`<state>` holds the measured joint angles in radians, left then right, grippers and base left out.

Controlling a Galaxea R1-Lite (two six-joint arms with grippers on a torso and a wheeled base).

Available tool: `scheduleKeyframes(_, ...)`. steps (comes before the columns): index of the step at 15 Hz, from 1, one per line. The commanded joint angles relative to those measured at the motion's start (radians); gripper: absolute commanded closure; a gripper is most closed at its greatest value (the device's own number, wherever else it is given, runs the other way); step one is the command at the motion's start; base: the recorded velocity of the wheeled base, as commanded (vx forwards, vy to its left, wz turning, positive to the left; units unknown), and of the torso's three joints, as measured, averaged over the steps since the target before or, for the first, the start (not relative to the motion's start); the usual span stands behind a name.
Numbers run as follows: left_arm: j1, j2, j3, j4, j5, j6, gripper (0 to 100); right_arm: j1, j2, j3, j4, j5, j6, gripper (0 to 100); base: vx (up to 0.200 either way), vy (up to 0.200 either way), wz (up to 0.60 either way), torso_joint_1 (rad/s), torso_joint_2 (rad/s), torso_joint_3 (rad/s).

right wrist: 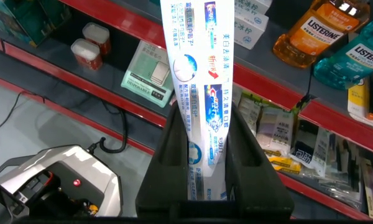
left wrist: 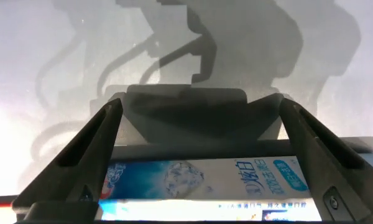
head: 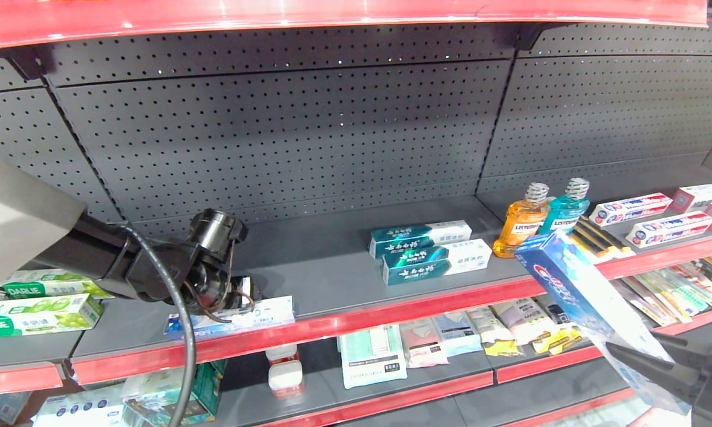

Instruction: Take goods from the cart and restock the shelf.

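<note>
**Item 1. Grey metal shelf with red front lip** (head: 308, 261). Perforated dark back panel (head: 285, 130) behind it.

**Item 2. Flat pale-blue and white toothpaste carton** (head: 255, 315) (left wrist: 205, 179). Lies lengthwise along the shelf's front lip, at 8 o'clock in the head view.

**Item 3. Left gripper** (head: 231, 299). Sits directly over item 2. Its black fingers (left wrist: 81, 162) are spread wide, one toward each end of the carton and not closed on it. Whether they touch it cannot be told.

**Item 4. Long blue toothpaste carton with white sparkle print** (head: 593, 308) (right wrist: 196, 81). At 4 o'clock in the head view, tilted, in front of the shelf lip and off the shelf. Its upper end is near the mouthwash bottles.

**Item 5. Right gripper** (head: 658, 365) (right wrist: 202, 186). Its fingers (right wrist: 168, 155) are clamped on the lower end of item 4, one on each broad face.

**Item 6. Two teal and white toothpaste cartons** (head: 430, 252). Side by side near mid-shelf, touching.

**Item 7. Orange mouthwash bottle** (head: 519, 224) and **turquoise mouthwash bottle** (head: 566, 209). Upright, touching, at 3 o'clock from item 6.

**Item 8. Green and white toothpaste cartons** (head: 35, 302). On the neighbouring shelf section at 9 o'clock from item 2.

**Item 9. Red, white and blue toothpaste cartons** (head: 658, 220). At 3 o'clock from item 7.
</note>
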<state>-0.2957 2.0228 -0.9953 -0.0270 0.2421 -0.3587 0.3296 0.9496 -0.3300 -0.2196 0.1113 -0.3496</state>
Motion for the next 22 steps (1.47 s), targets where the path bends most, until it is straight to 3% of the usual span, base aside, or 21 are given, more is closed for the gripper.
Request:
scheduleKeyframes(1, -0.002, -0.003, 0.004, 0.001, 0.000, 0.000, 0, 0.000, 0.001, 0.000, -0.001, 0.001, 0.000, 100, 0.000, 0.000, 0.00, 0.000, 0.00, 0.000)
scheduleKeyframes(7, -0.003, -0.001, 0.000, -0.011, 0.000, 0.000, 0, 0.000, -0.008, 0.003, 0.000, 0.001, 0.000, 100, 0.000, 0.000, 0.00, 0.000, 0.00, 0.000)
scheduleKeyframes(11, -0.003, 0.004, 0.000, -0.094, 0.000, 0.000, 0, 0.000, 0.000, 0.005, 0.000, -0.001, 0.000, 100, 0.000, 0.000, 0.00, 0.000, 0.00, 0.000)
scheduleKeyframes(15, 0.003, -0.016, -0.026, -0.114, 0.003, 0.003, 0, -0.003, 0.000, 0.005, 0.000, -0.001, 0.003, 100, 0.000, 0.000, 0.00, 0.000, 0.00, 0.000)
scheduleKeyframes(20, 0.003, -0.087, -0.005, -0.252, 0.026, 0.007, 0, -0.004, -0.005, 0.002, -0.001, -0.001, 0.004, 100, 0.000, 0.000, 0.00, 0.000, 0.00, 0.000)
scheduleKeyframes(22, 0.003, -0.125, 0.061, -0.363, 0.029, 0.018, 0, -0.004, -0.008, 0.002, -0.001, -0.001, 0.004, 100, 0.000, 0.000, 0.00, 0.000, 0.00, 0.000)
